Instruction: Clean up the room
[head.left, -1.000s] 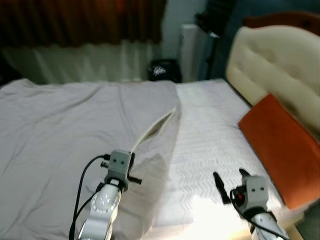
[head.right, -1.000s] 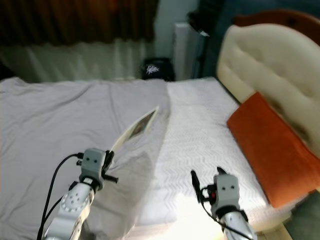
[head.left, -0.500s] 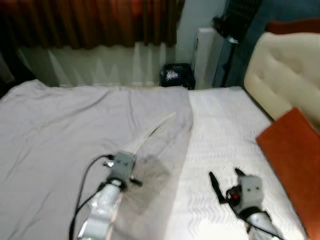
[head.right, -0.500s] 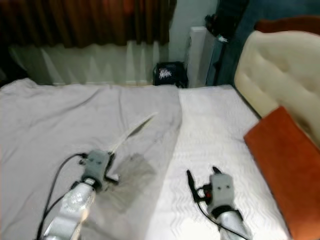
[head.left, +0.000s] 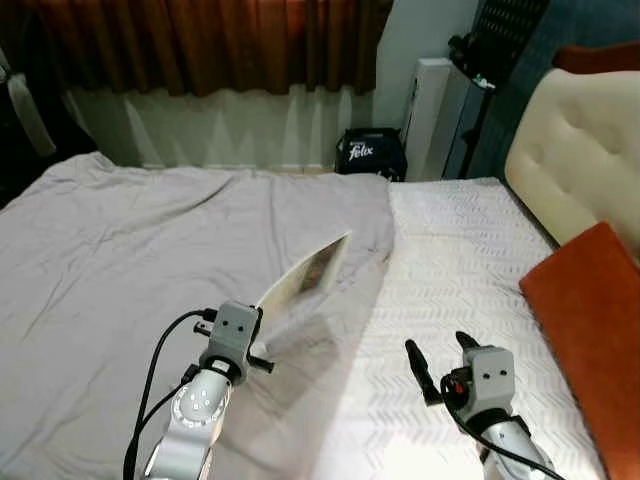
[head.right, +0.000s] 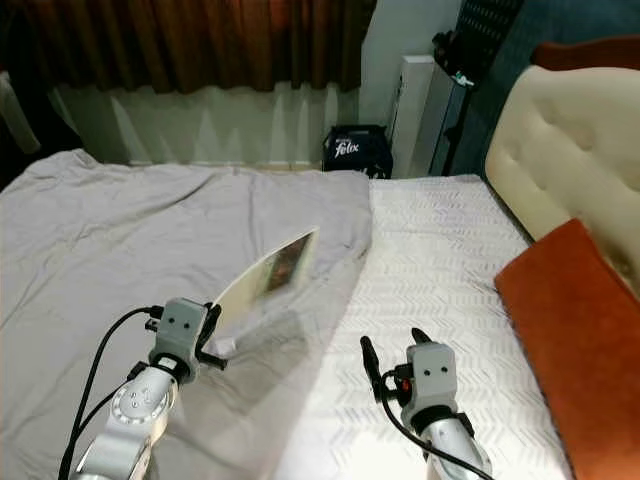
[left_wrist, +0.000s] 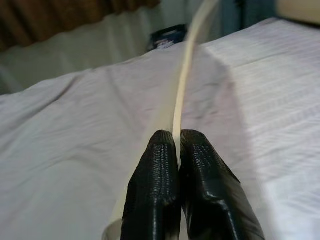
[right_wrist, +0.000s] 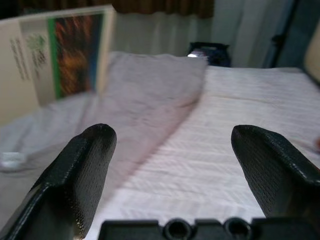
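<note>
Overhead, the left eye view shows a bed (head.left: 470, 240) covered on its left by a grey sheet (head.left: 120, 260), with white textured bedding exposed on the right. The left gripper (head.left: 262, 312) holds a thin booklet (head.left: 305, 278) by its lower edge, raised above the grey sheet and angled up toward the fold of the sheet. The right gripper (head.left: 440, 358) hovers over the white bedding with its fingers spread apart and holding nothing. An orange pillow (head.left: 595, 330) lies at the right edge of the bed, beside a cream padded headboard (head.left: 575, 170). Beyond the bed, a dark bag (head.left: 370, 155) sits on the floor below brown curtains (head.left: 220, 40). From the left wrist view, both black fingers (left_wrist: 156, 200) are pressed together on the booklet's edge, which is seen edge-on. From the right wrist view, the fingers (right_wrist: 80, 175) stand wide apart, and the booklet's printed cover (right_wrist: 70, 55) shows above the grey sheet.
</note>
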